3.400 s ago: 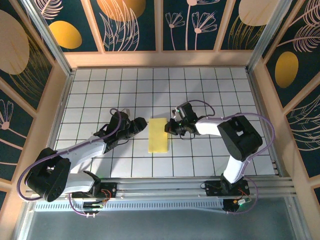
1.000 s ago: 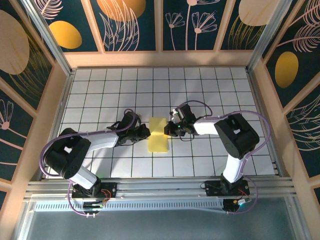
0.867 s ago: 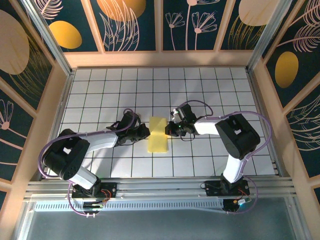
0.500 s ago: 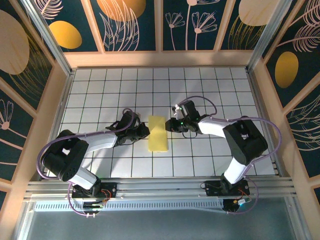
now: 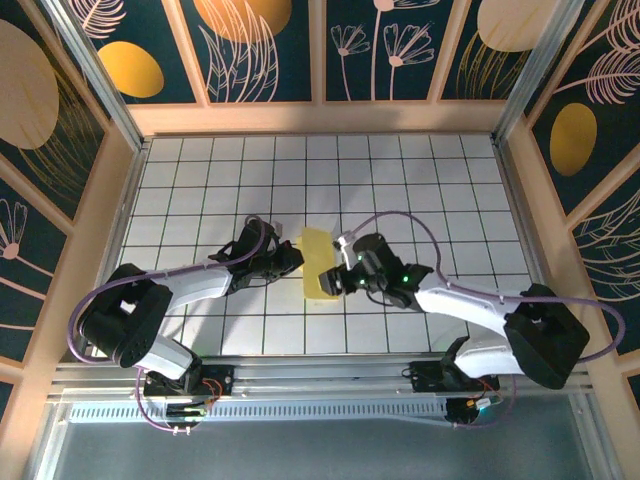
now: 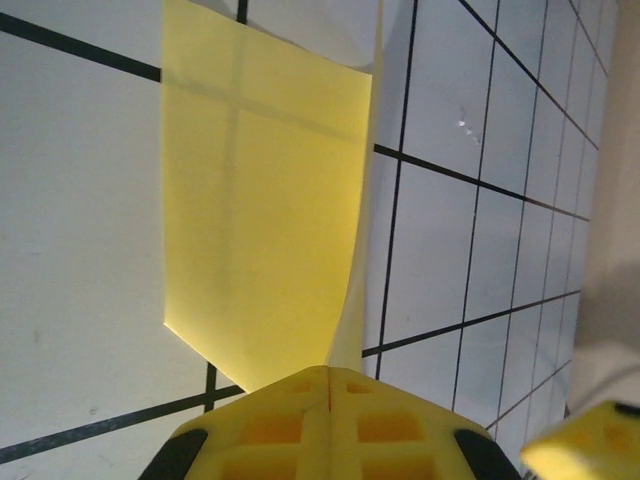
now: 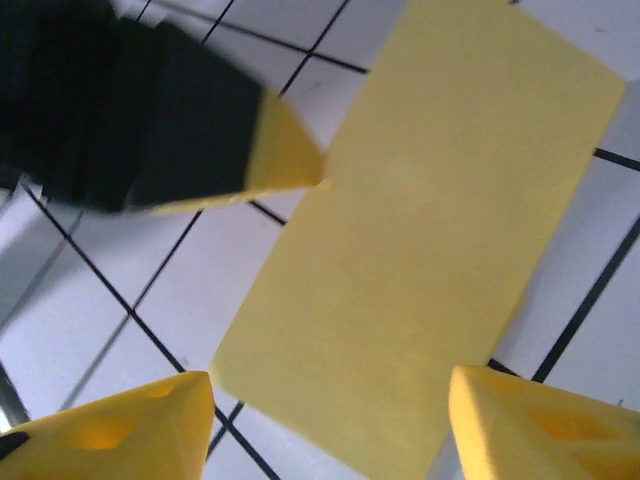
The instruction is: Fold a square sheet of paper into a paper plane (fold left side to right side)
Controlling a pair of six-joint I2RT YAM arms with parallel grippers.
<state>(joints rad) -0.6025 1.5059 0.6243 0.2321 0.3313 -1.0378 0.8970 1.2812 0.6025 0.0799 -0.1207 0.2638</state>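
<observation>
The square sheet of paper (image 5: 318,262), folded into a narrow yellow rectangle, lies at the middle of the tiled table (image 5: 200,170). The left gripper (image 5: 292,262) is closed on its left edge. The right gripper (image 5: 333,283) hangs over its near end with the fingers apart.

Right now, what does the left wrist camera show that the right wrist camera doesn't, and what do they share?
Left wrist camera: the left gripper shut, seemingly pinching a raised edge of the folded yellow paper. Right wrist camera: the right gripper open, its fingertips spread above the paper, with the left gripper's tip touching the paper's edge. Both: the paper lying on the white gridded table.
</observation>
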